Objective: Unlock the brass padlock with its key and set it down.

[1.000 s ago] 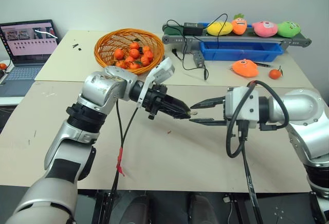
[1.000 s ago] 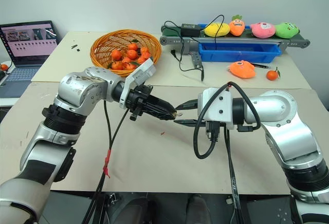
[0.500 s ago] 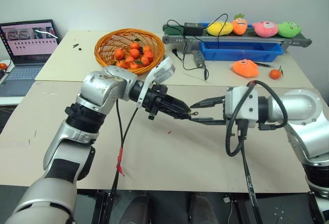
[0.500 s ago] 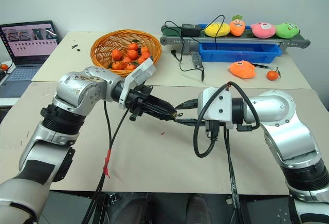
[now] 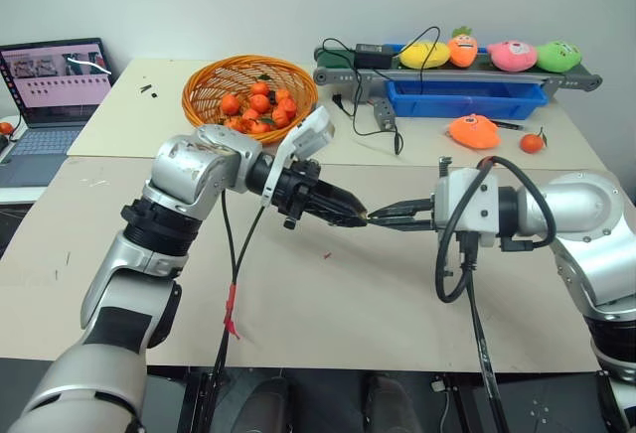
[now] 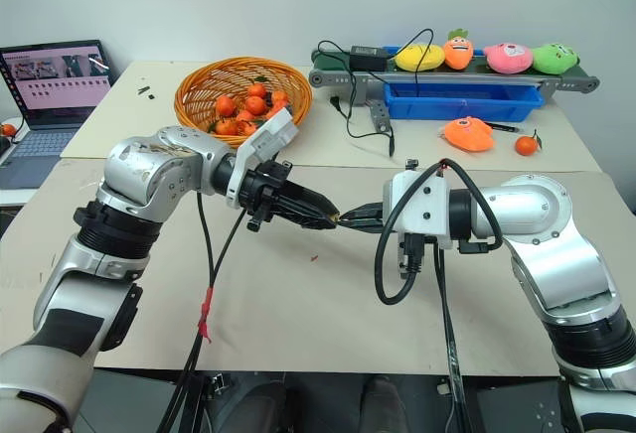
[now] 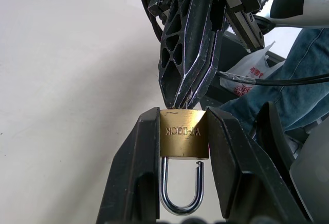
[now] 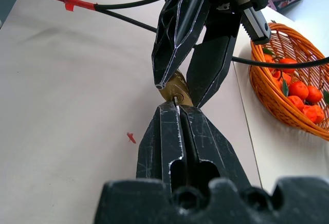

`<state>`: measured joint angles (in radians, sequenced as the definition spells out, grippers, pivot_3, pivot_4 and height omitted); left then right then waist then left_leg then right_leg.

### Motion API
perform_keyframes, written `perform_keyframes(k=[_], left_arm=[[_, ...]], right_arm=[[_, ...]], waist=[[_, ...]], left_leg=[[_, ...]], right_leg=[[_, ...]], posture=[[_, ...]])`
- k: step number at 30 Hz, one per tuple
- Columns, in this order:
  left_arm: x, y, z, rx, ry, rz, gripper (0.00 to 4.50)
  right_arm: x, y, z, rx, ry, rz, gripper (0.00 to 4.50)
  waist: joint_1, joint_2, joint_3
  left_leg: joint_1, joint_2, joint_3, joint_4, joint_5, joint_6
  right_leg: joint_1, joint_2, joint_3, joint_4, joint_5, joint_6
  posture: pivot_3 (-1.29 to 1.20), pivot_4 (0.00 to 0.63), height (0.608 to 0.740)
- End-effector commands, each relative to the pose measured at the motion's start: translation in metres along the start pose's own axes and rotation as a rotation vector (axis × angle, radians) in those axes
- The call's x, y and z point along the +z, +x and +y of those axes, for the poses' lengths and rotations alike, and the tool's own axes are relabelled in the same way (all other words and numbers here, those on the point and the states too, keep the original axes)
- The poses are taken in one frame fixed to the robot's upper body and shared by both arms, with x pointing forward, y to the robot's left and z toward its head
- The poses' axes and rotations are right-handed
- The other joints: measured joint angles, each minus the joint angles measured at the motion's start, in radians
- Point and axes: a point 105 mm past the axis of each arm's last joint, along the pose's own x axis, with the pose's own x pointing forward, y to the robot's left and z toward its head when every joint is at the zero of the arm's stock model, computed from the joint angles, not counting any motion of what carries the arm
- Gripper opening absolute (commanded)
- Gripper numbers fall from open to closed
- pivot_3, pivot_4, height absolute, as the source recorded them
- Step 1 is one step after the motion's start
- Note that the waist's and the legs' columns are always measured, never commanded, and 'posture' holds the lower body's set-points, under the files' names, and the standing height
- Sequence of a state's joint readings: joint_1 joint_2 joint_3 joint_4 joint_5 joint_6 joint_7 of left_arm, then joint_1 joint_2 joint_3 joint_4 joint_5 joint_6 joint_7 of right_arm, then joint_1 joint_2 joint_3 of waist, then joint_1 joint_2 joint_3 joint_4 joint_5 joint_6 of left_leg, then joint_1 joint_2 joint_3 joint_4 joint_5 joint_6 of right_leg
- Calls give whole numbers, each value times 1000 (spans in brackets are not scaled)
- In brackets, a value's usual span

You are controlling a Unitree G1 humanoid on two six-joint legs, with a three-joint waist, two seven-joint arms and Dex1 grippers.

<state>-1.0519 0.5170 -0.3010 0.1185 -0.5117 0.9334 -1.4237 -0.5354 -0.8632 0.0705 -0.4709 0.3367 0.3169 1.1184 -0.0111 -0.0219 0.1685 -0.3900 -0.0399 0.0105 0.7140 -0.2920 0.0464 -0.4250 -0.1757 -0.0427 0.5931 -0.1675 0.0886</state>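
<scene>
Both arms raised over worktop, forearms angled inward, tips meeting nose-to-nose near centre. L gripper (image 5: 355, 220) pointing right, slightly down, jaws clamped on brass padlock (image 7: 184, 133) body, shackle toward wrist. R gripper (image 5: 383, 217) pointing left, slightly down, jaws fully closed, pinching thin metal piece at padlock's face. Elbows bent, wrists roughly level w/ each other.
</scene>
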Motion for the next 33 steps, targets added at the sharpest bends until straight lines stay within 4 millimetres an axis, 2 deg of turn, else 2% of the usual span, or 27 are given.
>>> perform_keyframes(k=[1, 7, 11, 17, 21, 25, 31, 33], left_arm=[[12, 1, -6, -10, 72, 0, 815], [12, 7, -10, -7, 193, 49, 815], [14, 9, -11, -2, 230, 56, 815], [13, 9, -10, 9, 237, 56, 815], [14, 9, -8, 18, 214, 39, 815], [14, 9, -6, 20, 207, 35, 815], [17, 9, -5, 23, 178, 12, 815], [17, 9, -4, 25, 170, 6, 815]], right_arm=[[5, -5, -6, -23, -5, -5, 25], [-2, -5, 0, 42, 189, 21, 25], [-2, -6, 0, 57, 253, 35, 25], [-5, -7, 0, 58, 279, 65, 25], [-8, -7, -2, 41, 201, 86, 25], [-2, -6, -3, 38, 146, 66, 1141], [5, -5, -7, 18, 56, 46, 3156], [5, -6, -8, 10, 26, 46, 3156]], waist=[[0, 0, 0], [0, 0, 0], [1, 0, 0], [1, 0, 0], [1, 0, 0], [1, 0, 0], [0, 0, 0], [0, 0, 0]], left_leg=[[0, 0, 0, 0, 0, 0], [0, 0, 0, 0, 0, 0], [0, 0, 0, 0, 0, 0], [0, 0, 0, 0, 0, 1], [0, 0, 0, 0, 0, 1], [0, 0, 0, 0, 0, 1], [0, 0, 0, 0, 0, 0], [0, 0, 0, 0, 0, 0]], right_leg=[[0, 0, 0, 0, 0, 0], [0, 0, 0, 0, 0, 0], [0, 0, 0, 0, 0, 0], [0, 0, 0, 0, 0, 0], [0, 0, 0, 0, 0, 0], [0, 0, 0, 0, 0, 0], [0, 0, 0, 0, 0, 0], [0, 0, 0, 0, 0, 0]], posture=[[0, 150, 740], [0, 150, 740], [0, 150, 740], [0, 150, 740], [0, 150, 740], [0, 150, 740], [0, 150, 740], [0, 150, 740]])
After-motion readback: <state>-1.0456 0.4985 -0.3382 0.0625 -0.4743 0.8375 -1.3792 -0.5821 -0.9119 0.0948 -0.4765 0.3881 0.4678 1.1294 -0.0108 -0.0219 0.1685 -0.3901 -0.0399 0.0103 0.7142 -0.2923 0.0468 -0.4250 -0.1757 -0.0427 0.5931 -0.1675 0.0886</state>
